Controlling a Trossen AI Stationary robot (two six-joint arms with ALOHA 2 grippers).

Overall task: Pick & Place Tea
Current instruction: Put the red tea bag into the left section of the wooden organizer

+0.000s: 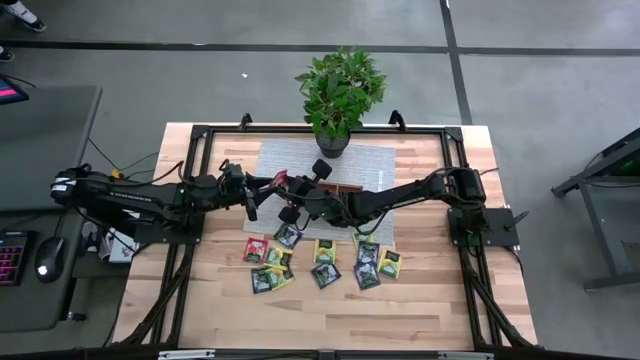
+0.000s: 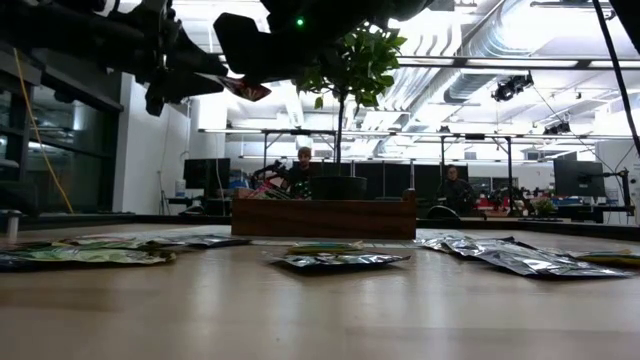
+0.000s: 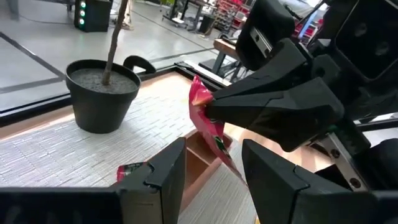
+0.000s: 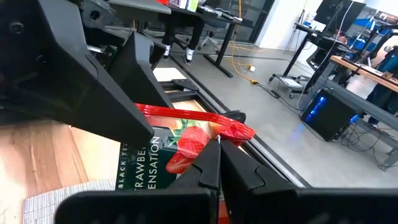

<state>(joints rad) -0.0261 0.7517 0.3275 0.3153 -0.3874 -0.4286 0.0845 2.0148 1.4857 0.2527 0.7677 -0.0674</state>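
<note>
A red tea sachet [image 3: 207, 121] [image 4: 186, 140] [image 1: 281, 180] [image 2: 247, 90] is in the air over the left end of the brown wooden tray [image 1: 345, 189] [image 2: 325, 217], with my right gripper [image 4: 217, 148] [image 1: 293, 197] shut on it. My left gripper [image 3: 211, 171] [image 1: 251, 200] is open and level with it. Its two fingers stand on either side of the sachet's lower part, and I cannot tell whether they touch it. Several more sachets [image 1: 320, 262], red, yellow-green and dark, lie flat on the near half of the table. My right gripper pinches the red sachet between its two shut fingers at one side edge [image 3: 210, 113], close to the crimped red seal [image 4: 233, 132]. The fingers come about level from the table's right side. The sachet is lifted clear and stands on edge, tilted, above the tray.
A potted plant [image 1: 335, 95] in a black pot [image 3: 102, 93] stands on a grey mat [image 1: 285, 160] just beyond the tray. A small red thing [image 3: 134, 169] shows beside my left finger. The two arms meet closely over the table's middle. People sit in the room behind.
</note>
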